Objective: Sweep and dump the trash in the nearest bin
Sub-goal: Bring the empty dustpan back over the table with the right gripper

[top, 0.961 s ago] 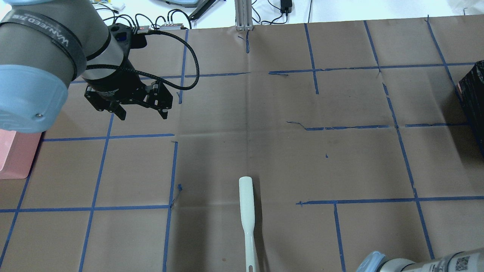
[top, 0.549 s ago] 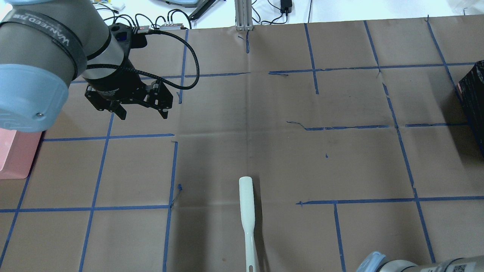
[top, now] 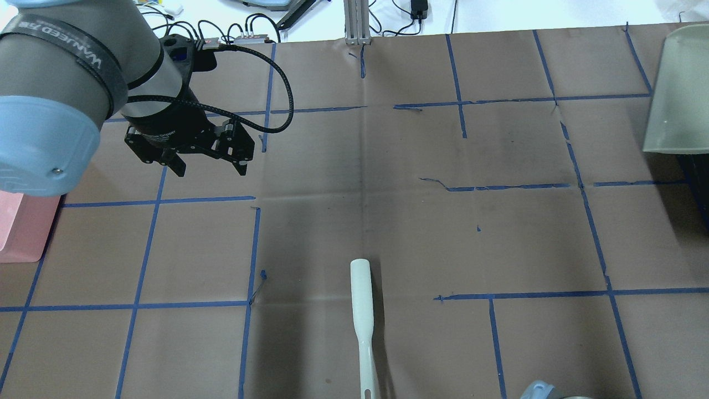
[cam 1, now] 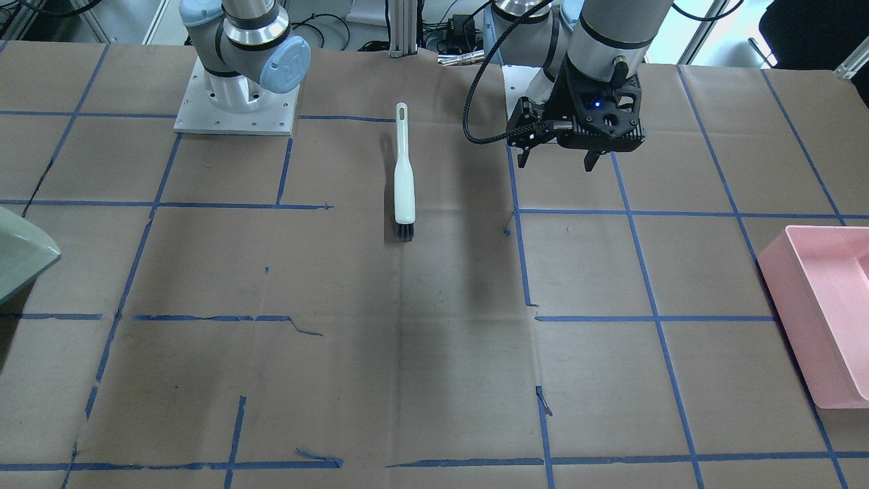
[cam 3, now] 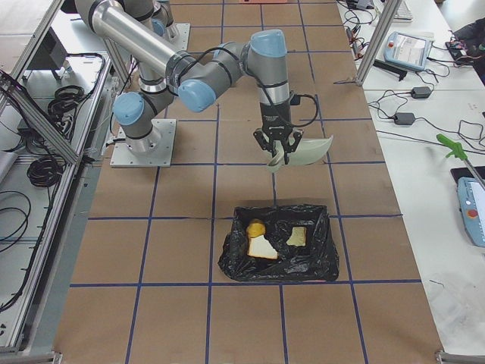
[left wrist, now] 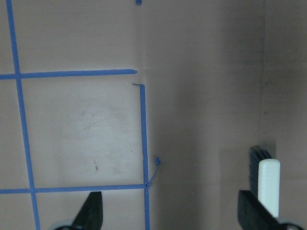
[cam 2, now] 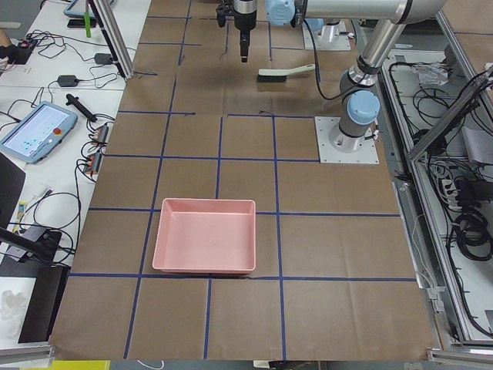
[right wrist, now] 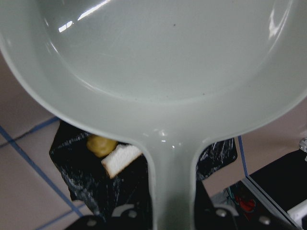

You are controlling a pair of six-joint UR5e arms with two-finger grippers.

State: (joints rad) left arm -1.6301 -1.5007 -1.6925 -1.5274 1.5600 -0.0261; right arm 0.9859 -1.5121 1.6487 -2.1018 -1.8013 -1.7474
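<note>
3 trash pieces [cam 3: 261,246] are lying in the bin [cam 3: 235,264]; right gripper [cam 3: 277,155] is clamping dustpan [cam 3: 311,150] near it; left gripper [top: 210,170] is hanging open, empty.

Premises presenting as robotics lab. Brown paper [cam 1: 407,380] lying as work surface, blue tape grid [cam 1: 655,318] marking it into cells. Arm base [cam 2: 347,135] sitting bolted on metal plate [cam 2: 327,154]. Aluminium posts [cam 2: 112,42] framing bench area. Teach pendant [cam 2: 38,131] lying alongside. Cables [cam 2: 462,189] trailing along both sides. Domestic brush and dustpan showing.
</note>
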